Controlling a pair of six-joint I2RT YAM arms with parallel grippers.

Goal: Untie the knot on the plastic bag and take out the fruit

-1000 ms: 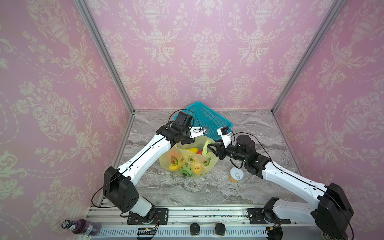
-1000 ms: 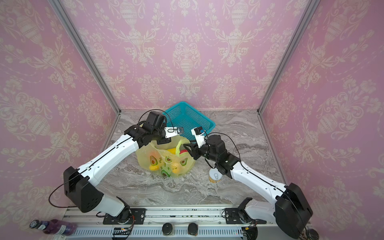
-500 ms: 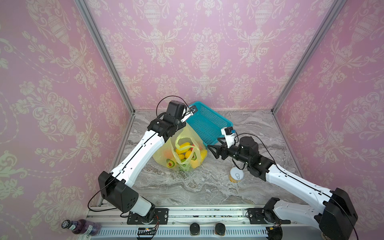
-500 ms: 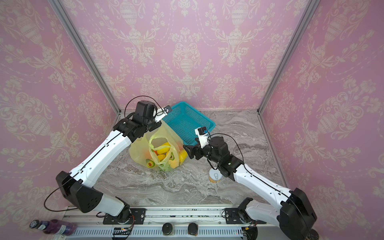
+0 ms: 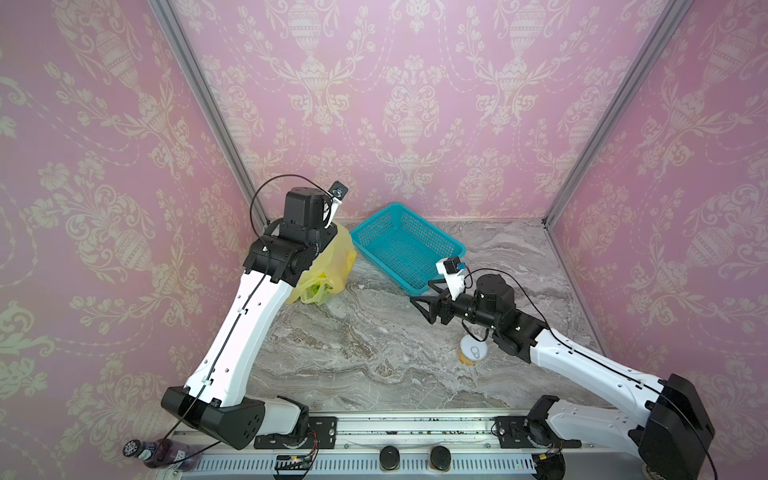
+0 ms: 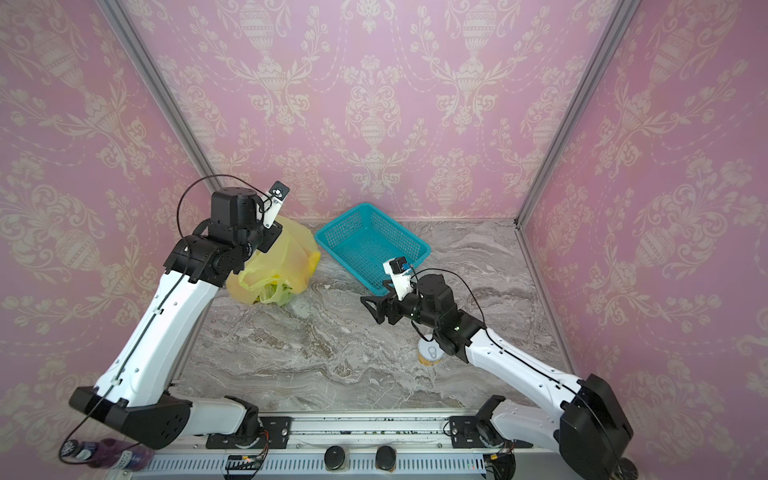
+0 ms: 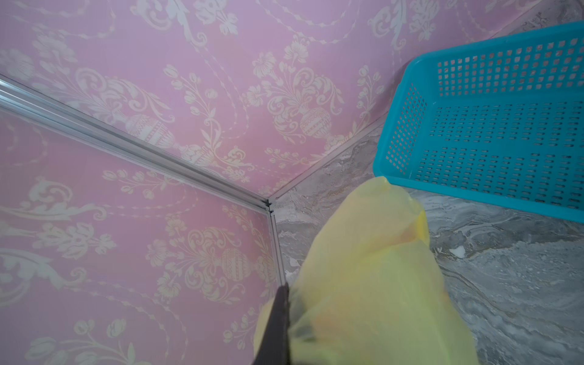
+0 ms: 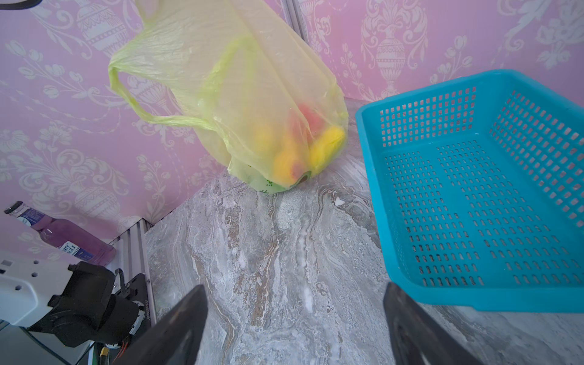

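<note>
The pale yellow-green plastic bag (image 5: 334, 257) (image 6: 289, 259) hangs in the back left corner, its bottom down at the marble table. My left gripper (image 7: 286, 316) is shut on the bag's bunched top (image 7: 373, 268). Through the film I see fruit: yellow pieces (image 8: 325, 145) and a red one (image 8: 308, 118). One handle loop (image 8: 126, 94) hangs loose; the knot is out of view. My right gripper (image 5: 420, 309) (image 6: 370, 311) (image 8: 295, 286) stands open over the middle of the table, well apart from the bag, with nothing between its fingers.
A teal mesh basket (image 5: 407, 245) (image 6: 370, 245) (image 8: 474, 189) (image 7: 489, 126) stands at the back, just right of the bag. A white-lidded can (image 5: 471, 353) (image 6: 432, 353) stands under the right arm. A purple bottle (image 5: 158, 451) lies beyond the front rail. The walls meet close behind the bag.
My left gripper has lifted the bag and carried it towards the back left corner. My right gripper has opened and stayed in about the same place.
</note>
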